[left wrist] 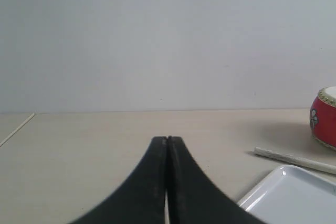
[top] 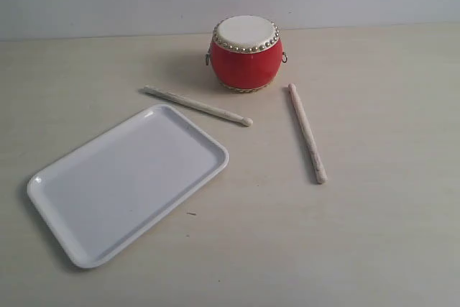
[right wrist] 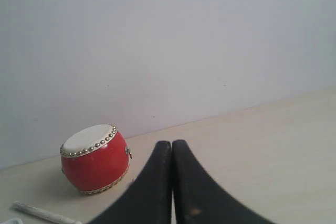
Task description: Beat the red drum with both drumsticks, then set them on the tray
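The drumsticks [top: 198,106] lay flat in front of the red drum [top: 246,54], one near the tray [top: 122,185]. I judged them light, stiff and thin, best pinched mid-shaft. My left gripper [left wrist: 167,140] and right gripper [right wrist: 172,144] were closed, empty.

Ahead of the left gripper's [left wrist: 167,139] pressed-together fingers [left wrist: 152,182] the pale beige tabletop [left wrist: 94,140] lies bare to the grey wall [left wrist: 157,35]. Off to one side sit a corner of the flat white plastic tray [left wrist: 294,195], a thin pale wooden drumstick [left wrist: 294,159] just beyond it, and the glossy red barrel drum [left wrist: 324,119] farther on. Ahead of the right gripper's [right wrist: 171,142] touching fingers [right wrist: 152,182] the table is equally open, the drum to one side.
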